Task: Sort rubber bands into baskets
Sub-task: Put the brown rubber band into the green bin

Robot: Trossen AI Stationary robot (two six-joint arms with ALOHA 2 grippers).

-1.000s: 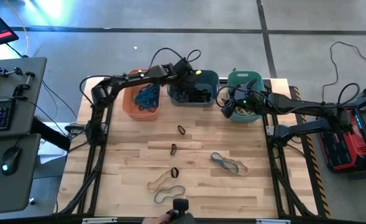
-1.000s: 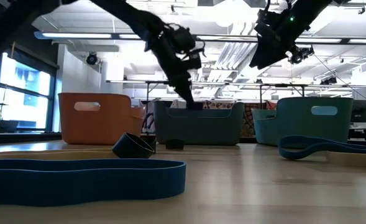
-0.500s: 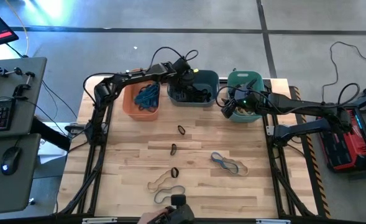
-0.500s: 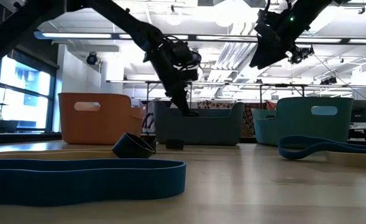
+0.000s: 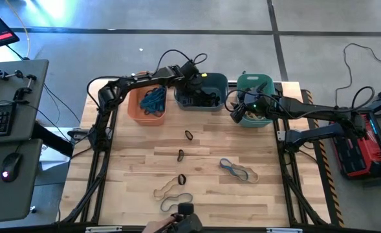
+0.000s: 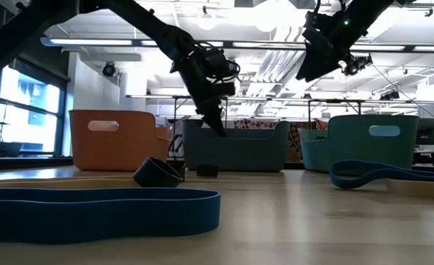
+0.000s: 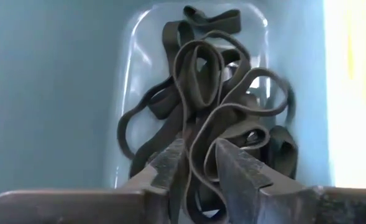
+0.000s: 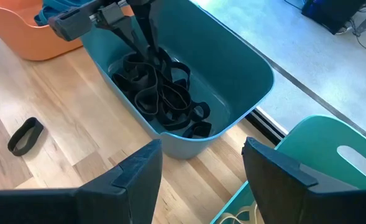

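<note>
Since the rubber bands are thin, light, floppy loops, they should deform under any grip and snag on one another; best taken at a single strand lifted clear of the pile, or where a loose one arches off the worktop

Left pincer over the slate basket at the far edge, fingers parted a little, one dark band running between them; whether it is still pinched or already free, cannot tell

Right pincer half open, empty, over the teal basket near the far right corner

Blue bands in the orange basket; dark pile in slate; several loose bands mid-worktop and toward the near edge

Hard to make out: teal basket's contents mostly hidden by the right arm; tangled dark bands cannot be counted; colours of the smallest loose loops uncertain
</note>
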